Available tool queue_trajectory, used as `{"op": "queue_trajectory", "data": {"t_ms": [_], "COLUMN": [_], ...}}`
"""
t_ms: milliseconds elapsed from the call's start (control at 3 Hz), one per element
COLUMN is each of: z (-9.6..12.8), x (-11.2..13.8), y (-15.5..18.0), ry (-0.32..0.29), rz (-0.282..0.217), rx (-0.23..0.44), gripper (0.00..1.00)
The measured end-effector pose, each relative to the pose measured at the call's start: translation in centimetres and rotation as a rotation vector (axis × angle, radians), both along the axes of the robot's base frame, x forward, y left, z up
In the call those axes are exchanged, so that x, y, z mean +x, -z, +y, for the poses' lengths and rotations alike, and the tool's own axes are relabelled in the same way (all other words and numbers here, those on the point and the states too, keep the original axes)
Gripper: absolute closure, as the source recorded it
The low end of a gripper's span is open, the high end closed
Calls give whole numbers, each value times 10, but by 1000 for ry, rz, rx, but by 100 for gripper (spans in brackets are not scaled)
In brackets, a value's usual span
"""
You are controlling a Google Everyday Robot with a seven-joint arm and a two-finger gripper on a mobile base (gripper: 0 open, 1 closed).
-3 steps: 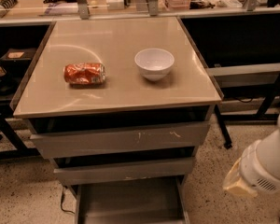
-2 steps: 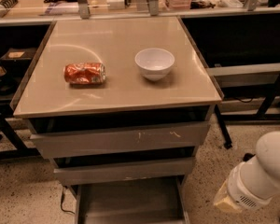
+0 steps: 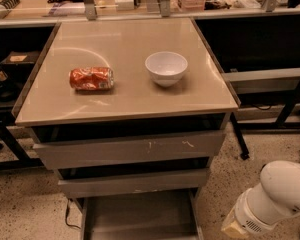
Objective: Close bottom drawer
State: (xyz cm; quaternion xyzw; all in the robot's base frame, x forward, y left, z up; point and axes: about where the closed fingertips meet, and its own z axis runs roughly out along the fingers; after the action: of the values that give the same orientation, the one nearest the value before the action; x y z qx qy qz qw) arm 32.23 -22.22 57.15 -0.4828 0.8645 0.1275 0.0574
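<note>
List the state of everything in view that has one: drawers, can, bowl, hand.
bottom drawer: pulled well out, floor bare.
middle drawer: looks slightly ajar.
top drawer: looks slightly ajar, white scratches on the front.
soda can: on its side, dented.
bowl: upright, looks empty.
hand: low, to the right of the bottom drawer, not touching it.
</note>
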Motion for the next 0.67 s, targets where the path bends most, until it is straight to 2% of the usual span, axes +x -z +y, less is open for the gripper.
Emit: {"op": "queue_trajectory", "data": {"t_ms": [333, 667], "z": [9, 25], "x": [-18, -47], "y": [41, 123], "ry": [37, 117], "rz": [39, 123], "rx": [15, 54], "gripper": [100, 100]}}
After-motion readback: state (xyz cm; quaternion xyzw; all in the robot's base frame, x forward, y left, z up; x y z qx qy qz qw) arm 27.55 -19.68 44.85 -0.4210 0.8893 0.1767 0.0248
